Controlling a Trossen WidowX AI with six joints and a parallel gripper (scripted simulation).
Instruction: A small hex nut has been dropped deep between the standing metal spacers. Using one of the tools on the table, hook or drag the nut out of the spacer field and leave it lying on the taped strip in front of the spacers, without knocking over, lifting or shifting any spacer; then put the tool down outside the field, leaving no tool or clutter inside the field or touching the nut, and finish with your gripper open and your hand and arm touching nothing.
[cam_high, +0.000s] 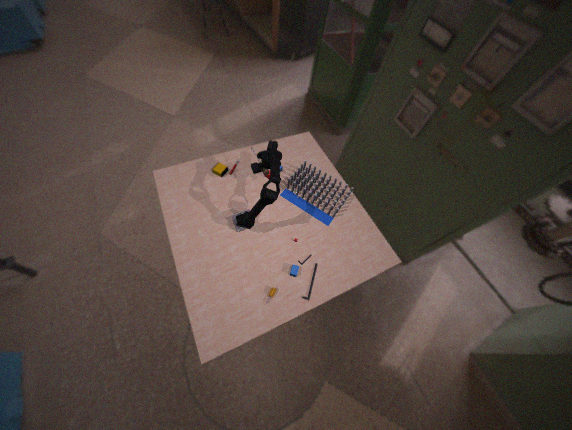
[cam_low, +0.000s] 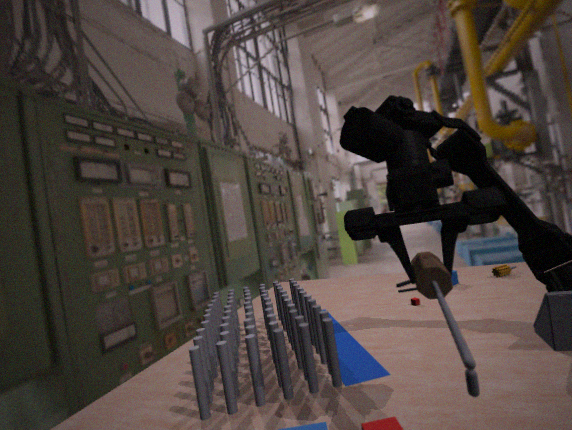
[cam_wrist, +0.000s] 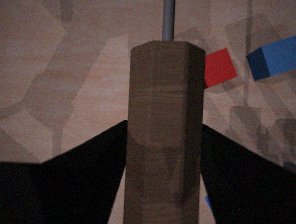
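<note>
From above, a yellow-and-black block (cam_high: 219, 169) sits at the table's far left, a thin red stick (cam_high: 234, 167) just beside it. Over in the wrist view, there's a red block (cam_high: 268, 174) (cam_low: 382, 424) (cam_wrist: 220, 68), partly hidden, and a larger-looking blue block (cam_high: 280, 168) (cam_low: 305, 426) (cam_wrist: 280, 56) to its right, the two apart. Nearer in the top view, a tiny red cube (cam_high: 295, 240) (cam_low: 415, 301), then another blue block (cam_high: 294, 270) (cam_low: 454, 277). Outside, green cabinets (cam_high: 380, 200) (cam_low: 150, 235) line the exterior view's left; yellow pipes (cam_low: 475, 65) bend at far right.
</note>
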